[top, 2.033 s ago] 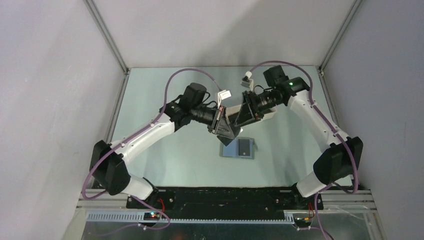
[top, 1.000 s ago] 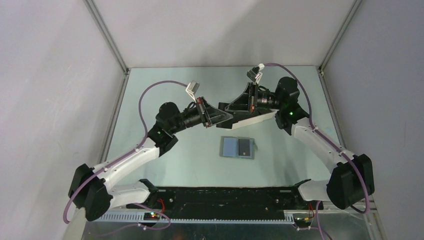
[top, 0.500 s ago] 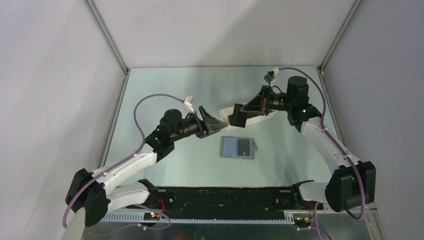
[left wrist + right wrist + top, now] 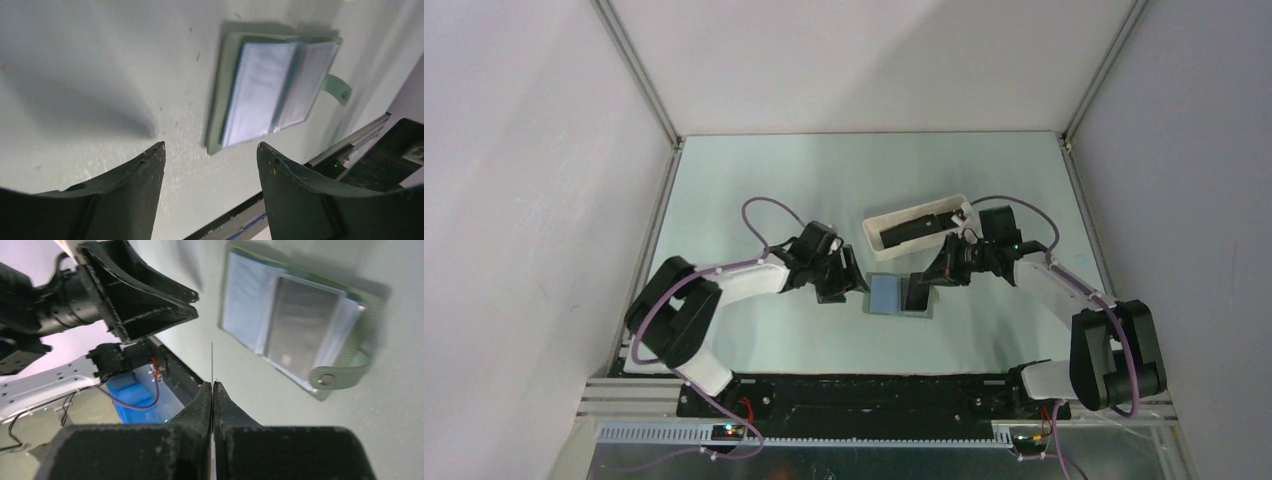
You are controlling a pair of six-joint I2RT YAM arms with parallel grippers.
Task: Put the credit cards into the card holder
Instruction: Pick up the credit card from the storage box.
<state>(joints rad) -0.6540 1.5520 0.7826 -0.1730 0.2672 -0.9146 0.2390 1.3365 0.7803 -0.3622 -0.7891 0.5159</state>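
Top external view shows the card holder [image 4: 886,296] lying open and flat on the table [image 4: 774,180] between the two grippers, its long axis running left to right and its snap tab on the right edge. One grey card [image 4: 300,322] sits in its right-hand pocket. The right gripper [image 4: 212,387] is clenched on a credit card [image 4: 212,362], seen edge-on as a thin line, at the holder's right half. The left gripper [image 4: 210,150] stands released and empty just left of the holder. Behind, a white tray [image 4: 871,232] holds more dark cards [image 4: 912,231].
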